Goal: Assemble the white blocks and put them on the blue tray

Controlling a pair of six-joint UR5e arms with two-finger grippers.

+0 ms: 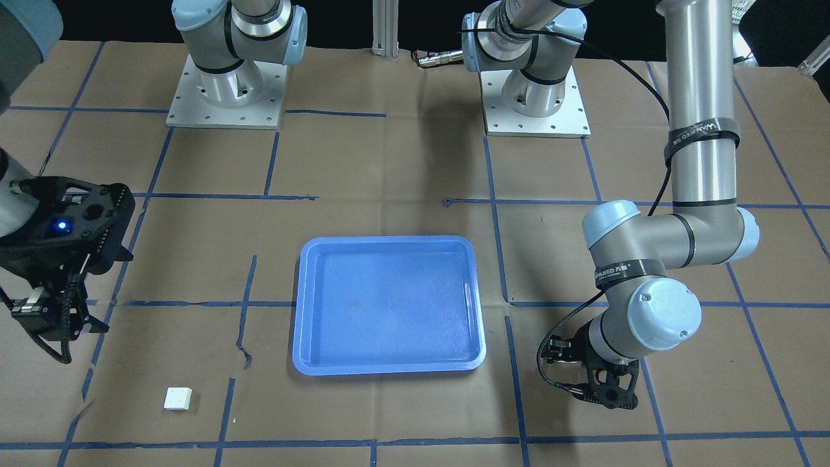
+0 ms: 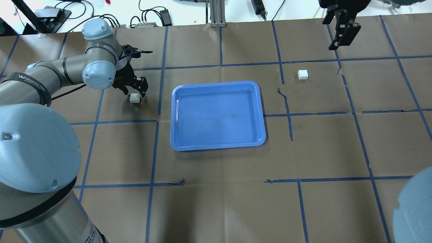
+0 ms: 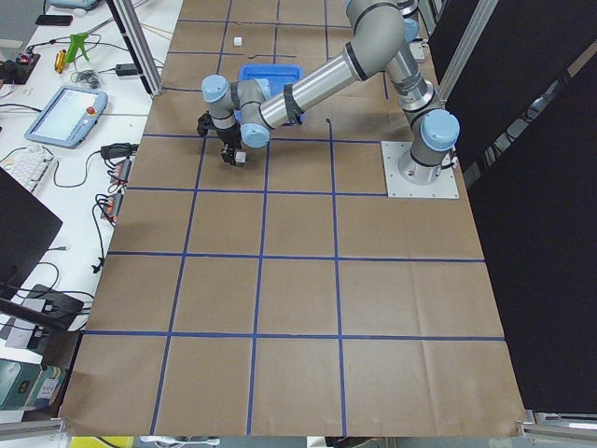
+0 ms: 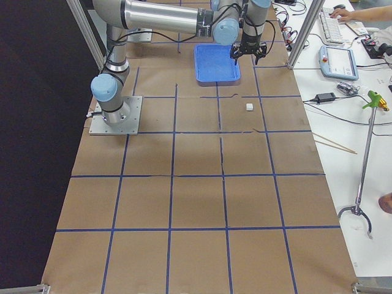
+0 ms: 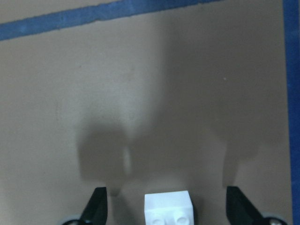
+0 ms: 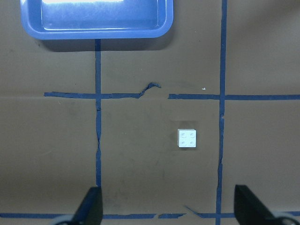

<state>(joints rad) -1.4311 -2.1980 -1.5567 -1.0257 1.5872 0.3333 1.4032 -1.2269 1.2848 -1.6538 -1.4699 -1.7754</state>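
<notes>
Overhead, my left gripper (image 2: 135,90) hangs over one block (image 2: 135,98) beside the tray (image 2: 175,118), my right gripper (image 2: 341,37) well apart from the other block (image 2: 303,74). My left wrist view shows jaws spread, clear of that block; my right wrist view, jaws spread too

Surface (image 2: 216,202): brown paper, matt, creased at its folds, ruled with blue tape (image 2: 219,65) that is torn and lifted in places. Tray (image 2: 216,111): blue plastic, smooth and glossy, its floor faintly scuffed and catching light. Left block (image 5: 168,208) and right block (image 6: 187,138): white plastic, smooth, with a dull sheen. Arms (image 1: 700,97): grey metal tubes of satin finish; joint caps (image 1: 664,314) of pale blue plastic, smooth, semi-gloss. Base plates (image 1: 259,117): bare pale metal. Left tool (image 2: 135,91) and right tool (image 6: 168,193): black plastic, matt.
</notes>
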